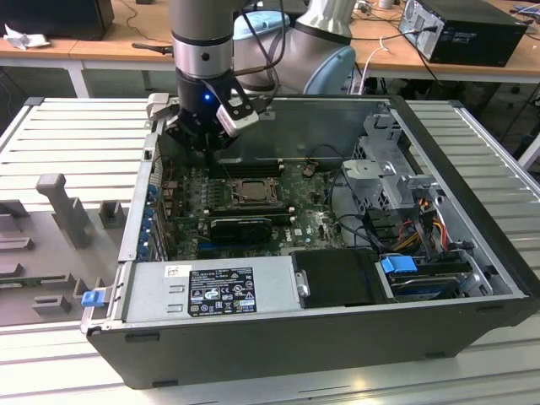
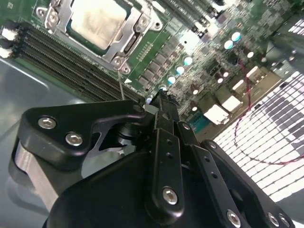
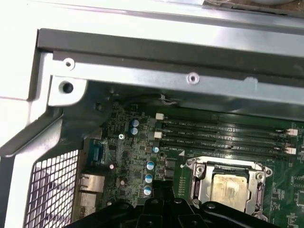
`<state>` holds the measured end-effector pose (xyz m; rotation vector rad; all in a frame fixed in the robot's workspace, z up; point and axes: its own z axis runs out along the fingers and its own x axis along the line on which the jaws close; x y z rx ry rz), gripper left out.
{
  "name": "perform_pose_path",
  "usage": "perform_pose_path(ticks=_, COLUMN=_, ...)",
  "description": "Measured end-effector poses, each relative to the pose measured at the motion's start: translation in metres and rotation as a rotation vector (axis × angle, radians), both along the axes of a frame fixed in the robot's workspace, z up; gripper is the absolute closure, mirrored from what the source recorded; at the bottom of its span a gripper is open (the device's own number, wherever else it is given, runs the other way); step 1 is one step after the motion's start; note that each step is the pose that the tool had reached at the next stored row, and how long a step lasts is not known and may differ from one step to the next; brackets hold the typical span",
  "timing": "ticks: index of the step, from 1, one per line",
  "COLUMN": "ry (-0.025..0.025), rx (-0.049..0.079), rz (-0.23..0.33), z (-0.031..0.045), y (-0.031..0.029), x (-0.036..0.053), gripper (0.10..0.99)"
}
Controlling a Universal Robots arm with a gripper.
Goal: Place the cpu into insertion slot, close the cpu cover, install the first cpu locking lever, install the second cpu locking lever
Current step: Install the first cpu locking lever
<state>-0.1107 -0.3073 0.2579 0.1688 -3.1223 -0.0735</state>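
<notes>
So the arm's gripper (image 1: 205, 145) is hanging inside the open PC case (image 1: 337, 337), up over the far corner of the green motherboard (image 1: 312, 221), roughly at 10 o'clock from the CPU socket in the exterior view. It's not touching anything I can make out.

The cpu (image 2: 97, 21) is already sitting in the insertion slot (image 1: 247, 191); you can see its silver-grey top with some smeary residue in both wrist views, also here (image 3: 229, 188). The cpu cover (image 2: 130, 33) looks folded down flat around the chip, its silvery frame bordering the square window. A thin lever wire (image 2: 121, 88) sticks out from the socket corner toward the gripper in the second wrist view; can't tell whether it's latched.

The fingers (image 2: 164, 118) look pinched together to a narrow black tip in the second wrist view, nothing held between them, hovering above the board near the row of capacitors (image 2: 187, 61), with the socket off at about 11 o'clock from the tip.

The long black memory slots (image 3: 223, 137) run just beside the socket. The case lies on its side on a ribbed metal worktop (image 1: 76, 126), with the grey power supply (image 1: 211, 291) along the near edge.
</notes>
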Motion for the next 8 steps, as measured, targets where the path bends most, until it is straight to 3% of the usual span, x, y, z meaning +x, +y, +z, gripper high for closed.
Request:
perform_pose_path(ticks=4, ry=0.0001, rx=0.0, rz=0.0, z=-0.0009, y=0.0092, x=0.0012, gripper=0.98)
perform_pose_path(ticks=8, ry=0.0001, rx=-0.002, rz=0.0, z=-0.0012, y=0.0119, x=0.0064, gripper=0.98)
